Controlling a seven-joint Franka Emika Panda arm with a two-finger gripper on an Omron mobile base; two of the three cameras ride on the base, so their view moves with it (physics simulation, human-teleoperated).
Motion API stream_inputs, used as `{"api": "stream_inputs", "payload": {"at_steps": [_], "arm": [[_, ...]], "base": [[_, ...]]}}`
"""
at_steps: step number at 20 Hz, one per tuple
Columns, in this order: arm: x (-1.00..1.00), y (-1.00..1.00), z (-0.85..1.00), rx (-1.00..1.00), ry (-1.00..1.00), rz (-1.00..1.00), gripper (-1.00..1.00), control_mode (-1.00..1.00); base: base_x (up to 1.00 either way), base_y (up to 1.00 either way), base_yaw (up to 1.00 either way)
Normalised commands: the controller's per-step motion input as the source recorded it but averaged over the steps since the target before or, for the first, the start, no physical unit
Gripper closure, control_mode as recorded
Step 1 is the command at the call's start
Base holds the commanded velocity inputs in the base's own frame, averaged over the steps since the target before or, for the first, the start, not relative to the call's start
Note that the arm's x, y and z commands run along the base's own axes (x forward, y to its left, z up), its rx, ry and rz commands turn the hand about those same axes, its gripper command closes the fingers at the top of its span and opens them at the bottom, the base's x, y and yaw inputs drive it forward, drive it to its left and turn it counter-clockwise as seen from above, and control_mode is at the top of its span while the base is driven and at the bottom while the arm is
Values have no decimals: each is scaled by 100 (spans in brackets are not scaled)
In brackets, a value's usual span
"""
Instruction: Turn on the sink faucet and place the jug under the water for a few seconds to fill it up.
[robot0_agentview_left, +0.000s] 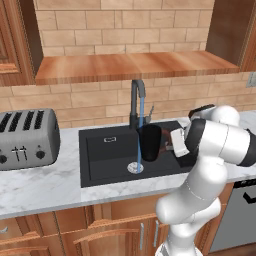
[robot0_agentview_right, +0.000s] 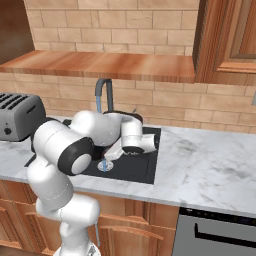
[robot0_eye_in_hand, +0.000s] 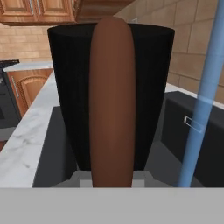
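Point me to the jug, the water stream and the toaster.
jug (robot0_agentview_left: 150, 142): left base view, on its black side wall.
water (robot0_agentview_left: 140, 120): left base view, mid-stream below the spout.
toaster (robot0_agentview_left: 27, 145): left base view, on its silver front face.

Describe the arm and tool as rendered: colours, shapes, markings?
The arm has glossy white rounded segments with black bands at the joints. No cables or markings visible. The tool is a blocky white body; its fingers cannot be made out in these pictures.
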Motion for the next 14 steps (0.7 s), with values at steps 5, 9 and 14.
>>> {"api": "stream_inputs", "payload": {"at_steps": [5,9,14], "arm": [[0,0,16,0,4,0,100,-100],[0,0,22,0,10,0,100,-100],[0,0,17,0,13,0,100,-100]], "base": [[0,0,0],[0,0,0],[0,0,0]]}}
